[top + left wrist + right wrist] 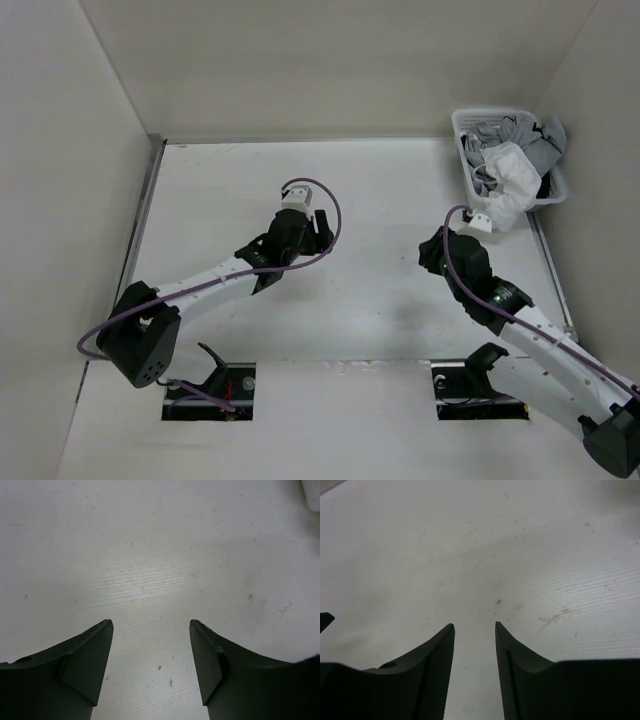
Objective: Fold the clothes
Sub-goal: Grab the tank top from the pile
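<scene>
The clothes (513, 183), a crumpled white garment, lie in a white basket (466, 124) at the back right corner and spill over its front rim. In the top view my right gripper (430, 254) hovers over bare table, in front and to the left of the basket. Its jaws (474, 626) stand open with nothing between them. My left gripper (322, 231) is over the middle of the table, far from the clothes. It is partly open (151, 622) and only the table surface shows between its fingers.
Grey garments (541, 141) are heaped in the same basket behind the white one. White walls enclose the table on the left, back and right. Two dark cutouts (208, 391) (478, 393) sit at the near edge by the arm bases.
</scene>
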